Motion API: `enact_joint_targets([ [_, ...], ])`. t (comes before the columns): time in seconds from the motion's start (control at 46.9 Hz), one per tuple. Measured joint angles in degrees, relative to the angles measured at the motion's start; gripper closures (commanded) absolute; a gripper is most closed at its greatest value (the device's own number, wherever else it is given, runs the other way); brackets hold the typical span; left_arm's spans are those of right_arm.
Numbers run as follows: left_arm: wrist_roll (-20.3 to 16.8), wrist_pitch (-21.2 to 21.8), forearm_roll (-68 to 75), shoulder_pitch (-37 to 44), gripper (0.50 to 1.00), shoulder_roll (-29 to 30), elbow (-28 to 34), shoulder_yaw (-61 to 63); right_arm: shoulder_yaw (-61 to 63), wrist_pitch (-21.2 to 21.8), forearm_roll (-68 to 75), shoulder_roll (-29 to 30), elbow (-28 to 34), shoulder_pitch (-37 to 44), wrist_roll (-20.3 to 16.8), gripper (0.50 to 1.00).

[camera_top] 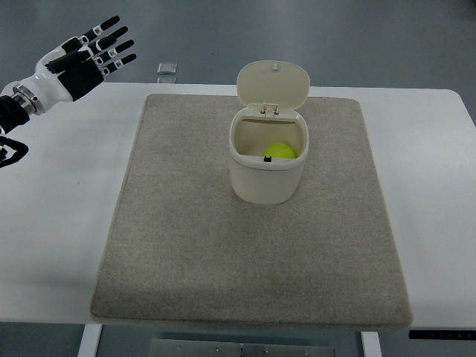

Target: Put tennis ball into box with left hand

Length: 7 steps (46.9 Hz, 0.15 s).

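A yellow-green tennis ball point(280, 152) lies inside the cream-coloured box point(265, 182), which stands on the grey mat with its hinged lid point(273, 84) tipped up and back. My left hand point(93, 50) hovers far to the upper left, above the table's back edge, well apart from the box. Its fingers point(111, 46) are stretched out straight and hold nothing. The right arm does not show.
A grey mat point(253, 282) covers the middle of the white table point(52, 223). A small flat grey object point(168, 69) lies on the floor beyond the table's far edge. A dark part of the robot point(9, 152) shows at the left edge.
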Motion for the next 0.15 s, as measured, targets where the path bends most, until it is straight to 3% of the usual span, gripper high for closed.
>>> enact_joint_targets([
  [0.149, 0.00, 0.00, 0.09, 0.00, 0.508, 0.00, 0.01, 0.01, 0.00, -0.07, 0.00, 0.00, 0.31, -0.27, 0.01, 0.599],
])
